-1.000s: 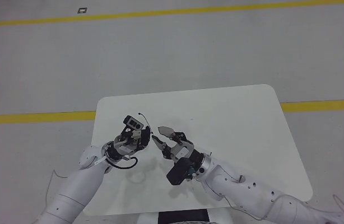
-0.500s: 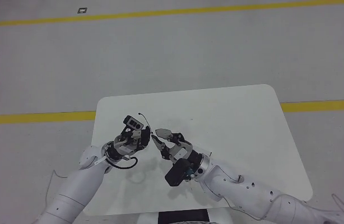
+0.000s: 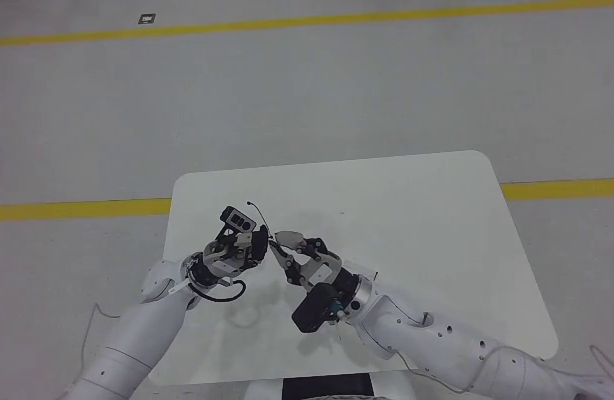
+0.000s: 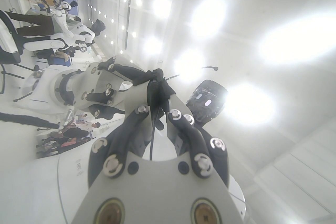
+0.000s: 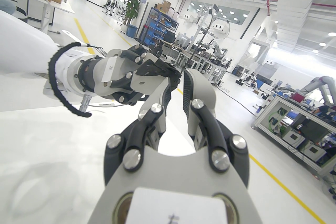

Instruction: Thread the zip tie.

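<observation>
My left gripper (image 4: 157,93) is shut on a thin black zip tie (image 4: 153,125), whose strap runs down between the fingers while a short end pokes out past the tips. In the top view this gripper (image 3: 255,246) is held above the left part of the white table (image 3: 427,200). My right gripper (image 5: 177,82) faces it tip to tip, open with a narrow gap between its ribbed pads (image 5: 187,93). The left gripper's black fingertips (image 5: 168,71) sit just beyond that gap. Seen from above, the right gripper (image 3: 283,250) nearly touches the left one.
The table's right half and far side (image 3: 407,190) are bare. A yellow floor line (image 3: 77,209) runs behind the table. Benches and racks (image 5: 288,114) stand far off in the hall.
The right gripper has moved a little left toward the left gripper, and its fingers have drawn closer together. The left arm has kept still.
</observation>
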{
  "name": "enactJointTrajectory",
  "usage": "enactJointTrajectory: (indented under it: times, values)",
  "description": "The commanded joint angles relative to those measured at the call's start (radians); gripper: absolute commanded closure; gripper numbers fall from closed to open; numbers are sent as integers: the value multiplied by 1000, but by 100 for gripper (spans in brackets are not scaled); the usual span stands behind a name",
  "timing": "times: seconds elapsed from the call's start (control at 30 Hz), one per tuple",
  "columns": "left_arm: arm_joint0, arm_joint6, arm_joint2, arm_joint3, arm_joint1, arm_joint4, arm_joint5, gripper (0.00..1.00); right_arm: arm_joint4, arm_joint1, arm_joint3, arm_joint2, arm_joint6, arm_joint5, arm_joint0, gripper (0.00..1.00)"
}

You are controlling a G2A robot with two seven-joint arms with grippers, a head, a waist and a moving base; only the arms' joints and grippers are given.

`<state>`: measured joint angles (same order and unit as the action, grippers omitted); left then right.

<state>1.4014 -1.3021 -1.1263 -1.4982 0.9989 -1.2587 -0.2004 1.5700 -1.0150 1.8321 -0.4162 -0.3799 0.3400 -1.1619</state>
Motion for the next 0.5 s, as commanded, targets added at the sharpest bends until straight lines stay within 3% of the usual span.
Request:
enactJointTrajectory:
  times: [0.0, 0.1, 0.47]
  values:
    - [0, 0, 0, 0, 0, 0, 0, 100, 0, -1, -1, -1, 1, 0, 0, 93]
    - [0, 0, 0, 0, 0, 0, 0, 100, 0, -3, -2, -3, 1, 0, -1, 100]
    - [0, 0, 0, 0, 0, 0, 0, 100, 0, -4, -8, -9, 5, 0, -5, 100]
